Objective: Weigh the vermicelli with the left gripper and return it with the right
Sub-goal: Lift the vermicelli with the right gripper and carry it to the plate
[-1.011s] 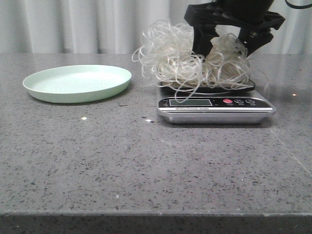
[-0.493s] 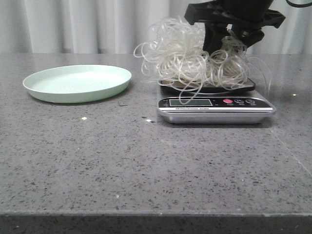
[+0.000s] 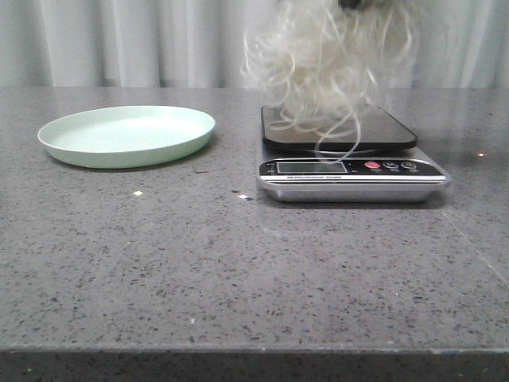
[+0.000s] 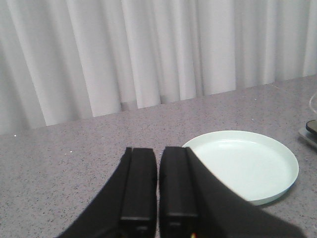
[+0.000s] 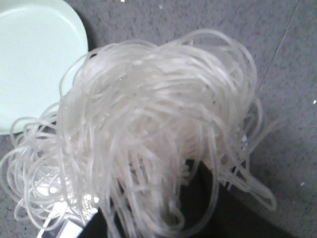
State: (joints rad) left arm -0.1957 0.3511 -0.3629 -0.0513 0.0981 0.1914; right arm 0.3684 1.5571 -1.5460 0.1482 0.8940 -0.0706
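The vermicelli [image 3: 330, 68] hangs in the air above the scale [image 3: 350, 163], a blurred whitish tangle reaching up out of the front view at 12 o'clock. A few looping strands trail down to the dark weighing platform [image 3: 338, 129], and one loop dangles over its near edge just above the display [image 3: 310, 167]. The right gripper [image 5: 198, 198] shows only as a dark shape under the strands in its wrist view; the noodles (thick and fluffy here) cover its fingers, but they are clamped on the bundle, which hangs from them. The pale green plate [image 3: 127, 135] sits at 9 o'clock from the scale, well apart from it, on the grey speckled table [image 3: 238, 270]. The left gripper [image 4: 158, 198] is off by the plate [image 4: 247, 163], its two black fingers [image 4: 139, 183] pressed nearly together with nothing between them.
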